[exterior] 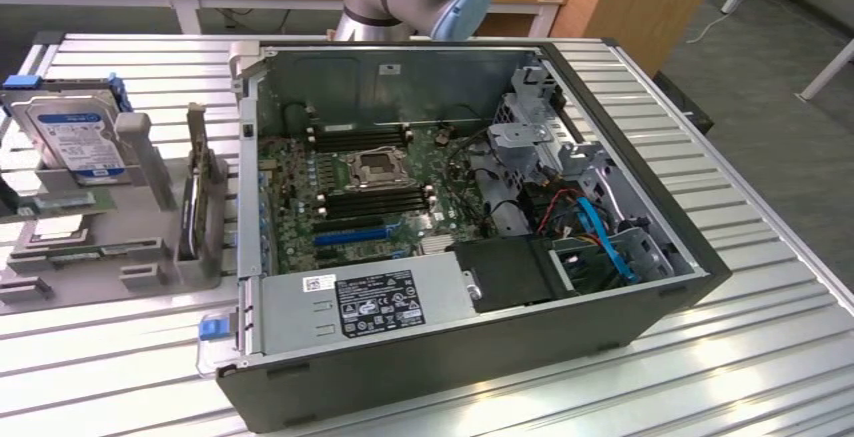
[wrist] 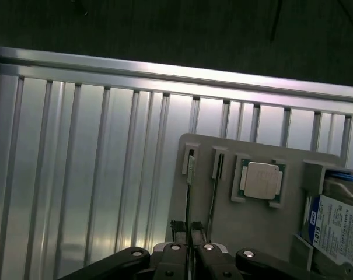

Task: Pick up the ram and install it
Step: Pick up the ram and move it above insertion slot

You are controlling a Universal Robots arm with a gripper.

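1. Held in the pincer above the rack [wrist: 252, 239], the ram [wrist: 189, 186] shows in the wrist view as a thin line, seen edge-on from above.
2. Its long axis runs straight away from the pincer [wrist: 186, 227]. The line of the stick passes into the slit between the tips, so the pincer looks closed on one end of the ram, with a jaw to each flat face.
3. A second ram [wrist: 213, 192] stands in a slot of the rack, parallel to it and not touching. The pincer's slit sits on the first stick's line, not on this one.
4. Past the second ram on the same rack, the CPU [wrist: 261, 181] lies flat in its pocket, and the drive [wrist: 336, 224] sits at the rack's end.
5. The pincer's tips are shut, and the ram is clamped between them. I judge that it grips the ram, since the stick is out of its slot.
6. In the exterior view the rack stands on the counter [exterior: 747, 357] to the exterior view's left of the open case [exterior: 467, 357], well apart from the board's slots [exterior: 378, 202]. The ram is picked up but not yet installed.
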